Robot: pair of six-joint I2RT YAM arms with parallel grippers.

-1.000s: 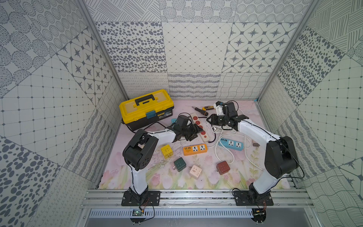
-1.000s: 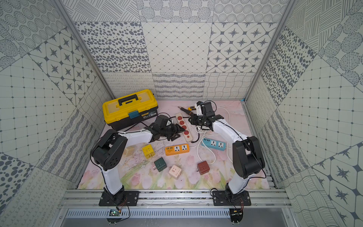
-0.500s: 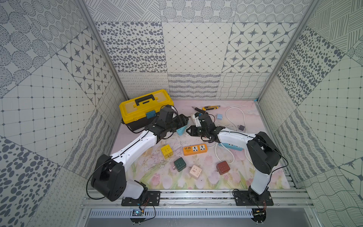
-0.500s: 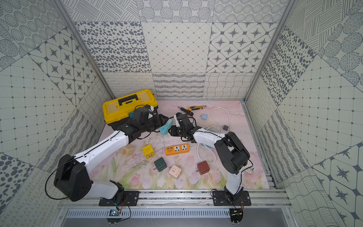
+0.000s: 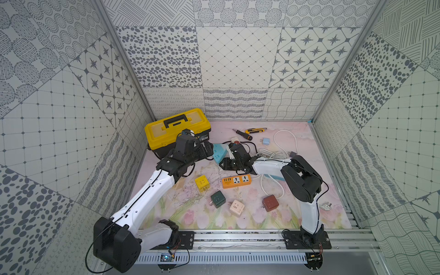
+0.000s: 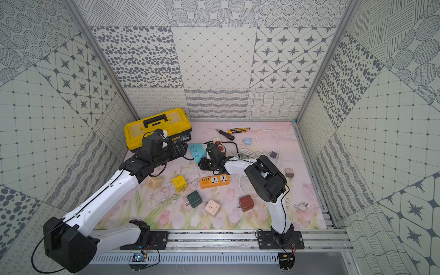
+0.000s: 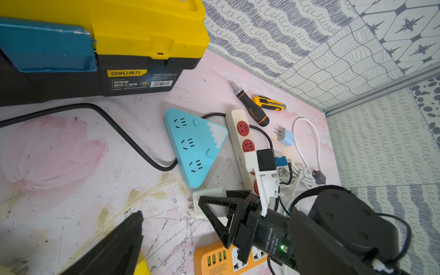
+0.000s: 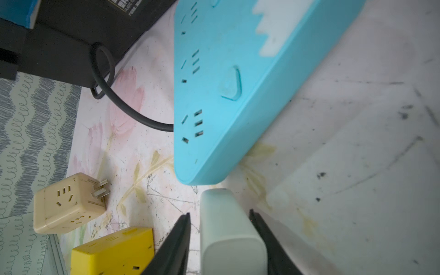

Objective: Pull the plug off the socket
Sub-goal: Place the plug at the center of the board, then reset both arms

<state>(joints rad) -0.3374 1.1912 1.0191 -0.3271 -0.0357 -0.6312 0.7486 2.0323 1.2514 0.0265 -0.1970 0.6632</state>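
Mostly plastic is seen here. The blue power strip (image 7: pixel 195 147) is finished smooth and matt, and a soft satin sheen is carried by the white plug (image 8: pixel 228 238). Glossier yellow plastic is used on the toolbox lid (image 7: pixel 142 28). The black cable (image 8: pixel 162 126) looks rubbery and matt. The pink mat (image 7: pixel 59 154) is scuffed and scratched in places, and bare metal prongs (image 8: pixel 101 189) are shown on the beige plastic cube (image 8: pixel 66 207).

The toolbox (image 7: pixel 142 35) front reads "deli 得力" on a yellow tag; well apart from it, a motor (image 7: pixel 270 234) reads "DAMIAO".
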